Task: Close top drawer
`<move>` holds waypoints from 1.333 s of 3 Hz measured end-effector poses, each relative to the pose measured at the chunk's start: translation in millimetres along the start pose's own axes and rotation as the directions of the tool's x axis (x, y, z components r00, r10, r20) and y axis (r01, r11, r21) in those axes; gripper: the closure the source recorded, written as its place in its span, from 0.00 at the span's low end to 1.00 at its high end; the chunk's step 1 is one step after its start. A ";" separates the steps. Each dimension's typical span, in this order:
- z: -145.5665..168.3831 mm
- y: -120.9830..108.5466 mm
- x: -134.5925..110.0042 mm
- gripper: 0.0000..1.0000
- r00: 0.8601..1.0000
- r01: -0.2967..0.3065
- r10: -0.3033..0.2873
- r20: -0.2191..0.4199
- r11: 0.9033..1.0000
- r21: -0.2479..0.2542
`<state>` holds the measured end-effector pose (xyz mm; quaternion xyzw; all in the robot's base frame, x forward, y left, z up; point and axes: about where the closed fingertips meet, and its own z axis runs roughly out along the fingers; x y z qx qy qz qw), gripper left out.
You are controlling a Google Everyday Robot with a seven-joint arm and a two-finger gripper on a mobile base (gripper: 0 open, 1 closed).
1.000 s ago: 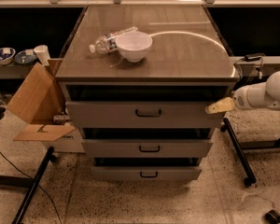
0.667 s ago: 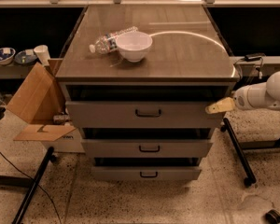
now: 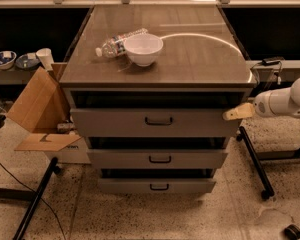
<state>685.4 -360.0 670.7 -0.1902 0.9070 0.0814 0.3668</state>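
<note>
The top drawer [image 3: 155,121] is the widest of three grey fronts in the cabinet, with a small dark centre handle [image 3: 158,120]. It stands pulled out a little, with a dark gap above its front. My gripper [image 3: 236,113] reaches in from the right on a white arm and sits at the right end of the top drawer's front, at or just off its corner.
A white bowl [image 3: 143,49] and a lying plastic bottle [image 3: 119,42] rest on the cabinet top [image 3: 190,59]. Two narrower drawers [image 3: 159,158] sit below. An open cardboard box [image 3: 37,109] stands at the left. A black stand leg [image 3: 255,161] is on the right.
</note>
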 end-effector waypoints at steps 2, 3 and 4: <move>-1.1 7.8 -0.9 0.00 1.000 0.019 -0.019 0.008 0.999 -0.028; -0.5 12.9 -1.3 0.00 0.999 0.037 -0.036 0.010 0.998 -0.045; -0.5 12.9 -1.3 0.00 0.999 0.037 -0.036 0.010 0.998 -0.045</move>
